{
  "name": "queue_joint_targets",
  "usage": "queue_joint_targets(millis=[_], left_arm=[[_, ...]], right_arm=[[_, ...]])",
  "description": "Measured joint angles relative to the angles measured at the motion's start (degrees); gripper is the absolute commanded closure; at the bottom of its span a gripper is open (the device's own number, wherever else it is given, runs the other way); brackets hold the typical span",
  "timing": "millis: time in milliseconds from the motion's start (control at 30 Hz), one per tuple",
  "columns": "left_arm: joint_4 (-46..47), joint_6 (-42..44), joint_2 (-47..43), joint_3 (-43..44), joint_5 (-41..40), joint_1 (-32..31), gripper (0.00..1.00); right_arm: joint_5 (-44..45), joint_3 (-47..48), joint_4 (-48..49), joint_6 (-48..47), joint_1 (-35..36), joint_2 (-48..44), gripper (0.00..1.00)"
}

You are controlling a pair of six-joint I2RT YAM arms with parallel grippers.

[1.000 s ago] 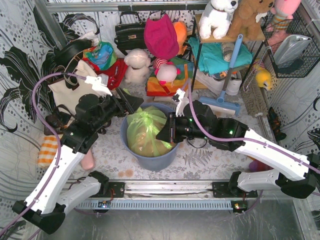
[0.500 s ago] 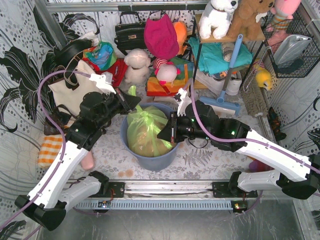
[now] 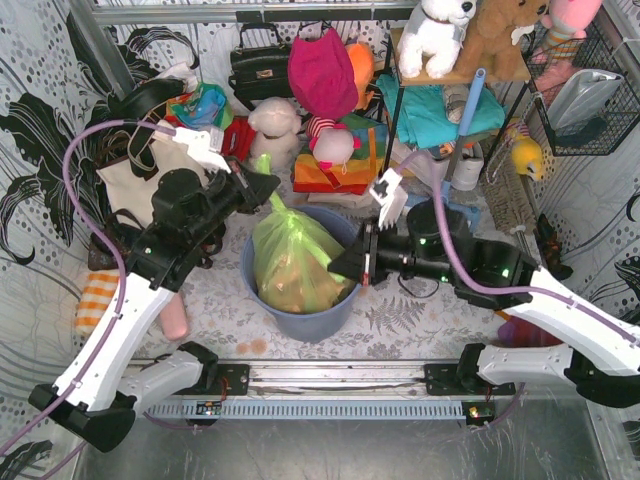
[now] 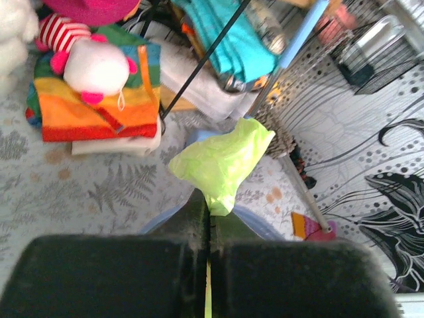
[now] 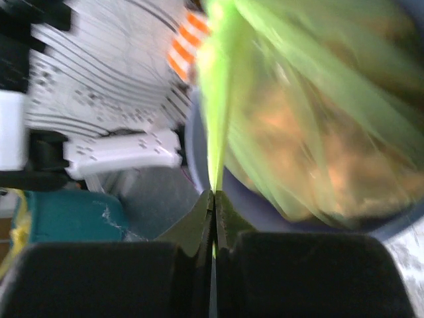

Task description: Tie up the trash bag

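Trash bag [image 3: 295, 262]: sits in blue bin [image 3: 300, 322] on the bench, mid-scene between both arms; brown paper shows through the green film.
Left fingers [image 4: 196, 218]: closed, pinching a bag flap above the bin's far-left rim; the flap tip sticks out past them.
Right fingers [image 5: 201, 218]: closed, pinching a thin edge of the bag at the bin's right rim.
Film: stretched taut from bag body to right fingers.
Behind bin: striped cloth [image 4: 93, 109], plush toys.

No text legible, as far as visible
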Motion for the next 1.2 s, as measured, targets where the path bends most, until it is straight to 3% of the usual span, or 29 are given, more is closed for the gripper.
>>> queue_joint_targets(millis=[133, 233, 667, 933, 1033, 1133, 1200], left_arm=[[-0.24, 0.44, -0.83, -4.44, -1.05, 0.0, 1.0], [-2.05, 1.29, -0.63, -6.49, -2.36, -0.02, 1.0], [-4.68, 4.87, 0.33, 1.51, -4.57, 0.0, 1.0], [-6.05, 6.29, 1.81, -2.34, -6.45, 0.0, 1.0], [-6.84, 6.47, 1.9, -3.65, -7.04, 0.0, 1.0], [-6.51, 6.43, 1.9, -3.74, -6.25, 0.0, 1.0], [-6.34, 6.38, 1.95, -3.74, -4.61, 0.04, 1.0]], right_arm=[[-1.05, -12.17, 0.85, 3.3, 0.0, -3.5, 1.0], [-1.2, -15.04, -0.07, 4.63, 0.0, -3.3, 1.0], [-1.22, 0.13, -1.03, 1.51, 0.0, -2.47, 1.0], [-1.22, -16.15, -1.95, 4.15, 0.0, -8.41, 1.0], [-1.14, -18.14, -2.4, 5.46, 0.0, -9.29, 1.0], [-0.72, -18.03, -1.7, 5.53, 0.0, -10.27, 0.65], [-0.5, -17.33, -1.07, 5.44, 0.0, -10.14, 0.52]])
